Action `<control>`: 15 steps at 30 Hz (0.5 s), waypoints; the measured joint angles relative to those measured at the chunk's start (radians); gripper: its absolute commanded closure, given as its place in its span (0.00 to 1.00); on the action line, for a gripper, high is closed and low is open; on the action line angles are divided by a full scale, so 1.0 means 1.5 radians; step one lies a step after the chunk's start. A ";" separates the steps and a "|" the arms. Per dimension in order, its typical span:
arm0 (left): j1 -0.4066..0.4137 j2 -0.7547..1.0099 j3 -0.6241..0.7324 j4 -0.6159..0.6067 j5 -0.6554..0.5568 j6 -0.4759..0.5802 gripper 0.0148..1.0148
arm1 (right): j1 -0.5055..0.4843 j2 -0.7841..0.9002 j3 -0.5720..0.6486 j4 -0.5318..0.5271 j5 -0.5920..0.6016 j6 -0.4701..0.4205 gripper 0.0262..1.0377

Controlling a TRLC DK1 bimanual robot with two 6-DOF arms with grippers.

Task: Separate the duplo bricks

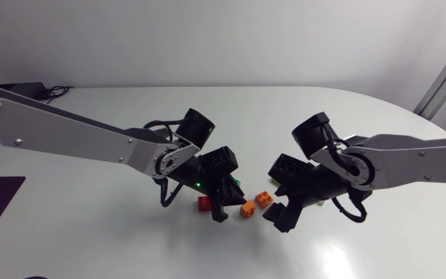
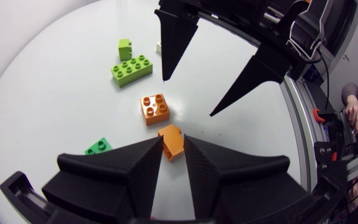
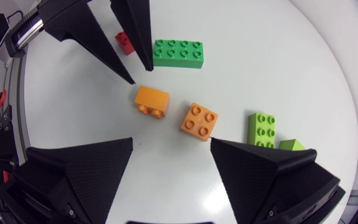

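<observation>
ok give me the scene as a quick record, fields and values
left gripper: open narrowly, tipped orange brick at its fingertips, not gripped
right gripper: wide open, empty
square orange brick: studs up, apart from the tipped one
long green brick: flat, near left gripper
red brick: beside the long green brick
shorter green brick: beside right gripper's finger

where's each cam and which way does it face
head: above the table, facing down on left arm and right arm
left wrist: on the left arm, looking past left end effector toward right end effector
right wrist: on the right arm, opposite way, own end effector nearest
shared: studs-up orange brick, in all three
</observation>
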 measured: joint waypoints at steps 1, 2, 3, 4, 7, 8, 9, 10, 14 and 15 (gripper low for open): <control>0.000 0.000 0.000 -0.002 0.000 0.000 0.75 | -0.003 -0.001 0.000 0.000 -0.001 0.000 0.13; 0.000 0.000 0.000 -0.010 -0.004 0.000 0.75 | -0.005 -0.003 -0.001 0.000 -0.003 -0.001 0.13; -0.001 0.000 0.000 -0.023 -0.011 0.002 0.75 | -0.009 -0.005 -0.001 0.000 -0.005 -0.002 0.13; -0.002 0.000 0.001 -0.037 -0.015 0.005 0.76 | -0.012 -0.008 -0.002 0.000 -0.005 -0.003 0.13; -0.005 0.002 0.013 -0.094 -0.039 0.016 0.76 | -0.020 -0.009 -0.004 0.000 -0.006 -0.005 0.13; -0.007 0.003 0.020 -0.110 -0.046 0.023 0.76 | -0.021 -0.009 -0.005 0.000 -0.006 -0.005 0.13; -0.010 0.003 0.026 -0.117 -0.053 0.028 0.76 | -0.020 -0.010 -0.007 0.000 -0.006 -0.005 0.13; -0.013 0.003 0.031 -0.121 -0.058 0.030 0.76 | -0.020 -0.010 -0.009 0.000 -0.007 -0.005 0.13; -0.028 0.015 0.059 -0.135 -0.075 0.033 0.76 | -0.020 -0.011 -0.016 0.000 -0.007 -0.005 0.13; -0.032 0.022 0.068 -0.140 -0.077 0.033 0.76 | -0.020 -0.012 -0.017 0.000 -0.007 -0.005 0.13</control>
